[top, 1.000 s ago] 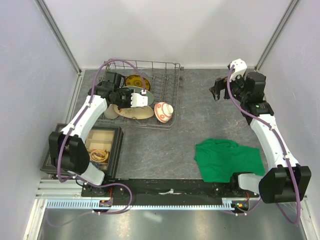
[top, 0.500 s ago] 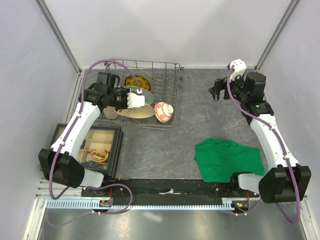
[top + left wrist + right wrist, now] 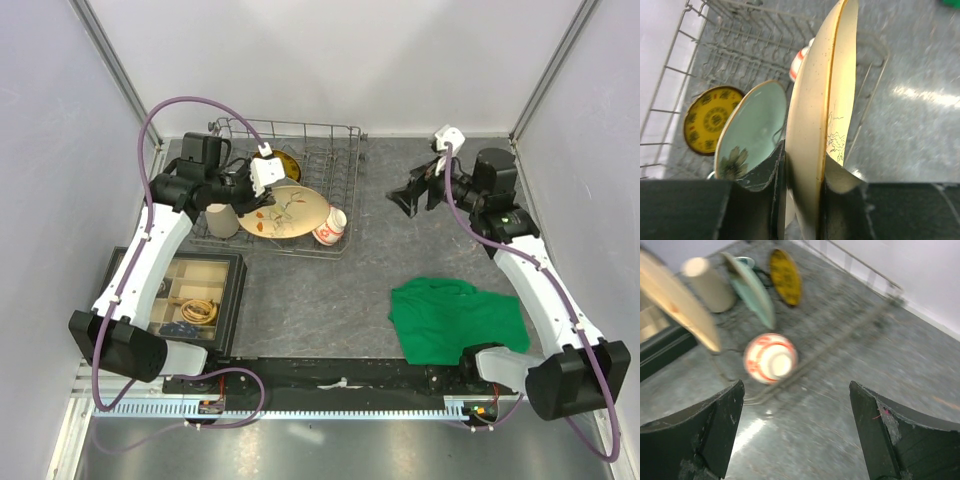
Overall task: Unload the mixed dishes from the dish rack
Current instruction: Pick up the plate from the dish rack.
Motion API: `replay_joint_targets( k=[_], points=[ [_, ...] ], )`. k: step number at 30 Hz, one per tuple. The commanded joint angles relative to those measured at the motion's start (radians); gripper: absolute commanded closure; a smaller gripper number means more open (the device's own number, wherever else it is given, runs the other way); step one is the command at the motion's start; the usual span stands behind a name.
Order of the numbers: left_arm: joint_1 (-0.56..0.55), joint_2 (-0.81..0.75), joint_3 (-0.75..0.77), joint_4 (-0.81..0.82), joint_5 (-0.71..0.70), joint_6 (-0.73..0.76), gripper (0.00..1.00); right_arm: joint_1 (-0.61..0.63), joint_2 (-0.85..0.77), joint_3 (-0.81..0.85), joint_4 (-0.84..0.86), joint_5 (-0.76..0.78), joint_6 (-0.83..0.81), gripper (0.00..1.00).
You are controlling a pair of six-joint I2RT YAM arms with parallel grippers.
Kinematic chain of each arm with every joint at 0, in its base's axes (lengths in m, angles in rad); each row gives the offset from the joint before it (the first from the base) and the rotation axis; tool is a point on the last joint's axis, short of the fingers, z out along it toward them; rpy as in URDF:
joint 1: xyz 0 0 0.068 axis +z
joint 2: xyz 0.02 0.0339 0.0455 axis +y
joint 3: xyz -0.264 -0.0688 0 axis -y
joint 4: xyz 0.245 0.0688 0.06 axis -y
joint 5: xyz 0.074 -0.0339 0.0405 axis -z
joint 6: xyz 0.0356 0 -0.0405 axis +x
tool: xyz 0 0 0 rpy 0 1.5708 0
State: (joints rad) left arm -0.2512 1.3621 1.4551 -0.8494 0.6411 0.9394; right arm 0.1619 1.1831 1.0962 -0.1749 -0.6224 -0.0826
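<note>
My left gripper [image 3: 243, 196] [image 3: 802, 175] is shut on the rim of the cream plate [image 3: 288, 212] [image 3: 822, 100] and holds it lifted and tilted over the grey wire dish rack [image 3: 335, 140] [image 3: 715, 50]. In the rack stand the pale mint-green plate [image 3: 755, 125], the yellow-patterned plate [image 3: 283, 163] [image 3: 707, 117], the tall beige cup [image 3: 221, 218] [image 3: 707, 284] and the small red-and-white bowl [image 3: 331, 228] [image 3: 770, 358]. My right gripper [image 3: 412, 193] [image 3: 797, 405] is open and empty, above the table to the right of the rack, facing the bowl. The dark green mug is hidden.
A green cloth [image 3: 455, 318] lies on the table at the front right. A black-framed compartment tray [image 3: 232, 262] with small items sits front left, just in front of the rack. Grey walls enclose the table at the back and sides.
My left gripper has raised the cream plate out of the rack tines and tilted it flatter. My right gripper has moved left toward the rack and turned toward the bowl.
</note>
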Motion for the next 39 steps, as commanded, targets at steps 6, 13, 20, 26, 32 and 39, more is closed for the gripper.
replay_joint_targets(
  k=[6,13,20,26,32,39],
  points=[
    [-0.003,-0.041,0.053,0.196,0.224,-0.315,0.98,0.241,0.030,0.077,-0.044,-0.082,-0.130,0.08],
    [-0.003,-0.057,0.027,0.200,0.316,-0.344,0.98,0.335,0.064,0.103,-0.078,-0.037,-0.195,0.11],
    [-0.003,-0.089,-0.018,0.200,0.405,-0.338,0.99,0.355,0.104,0.162,-0.089,-0.046,-0.195,0.12],
    [-0.019,-0.112,-0.062,0.223,0.425,-0.358,0.98,0.392,0.150,0.189,-0.089,-0.059,-0.187,0.16],
    [-0.039,-0.150,-0.119,0.286,0.422,-0.387,0.98,0.421,0.190,0.215,-0.092,-0.076,-0.178,0.27],
    [-0.056,-0.155,-0.153,0.329,0.399,-0.402,0.99,0.435,0.204,0.215,-0.100,-0.082,-0.180,0.54]
  ],
)
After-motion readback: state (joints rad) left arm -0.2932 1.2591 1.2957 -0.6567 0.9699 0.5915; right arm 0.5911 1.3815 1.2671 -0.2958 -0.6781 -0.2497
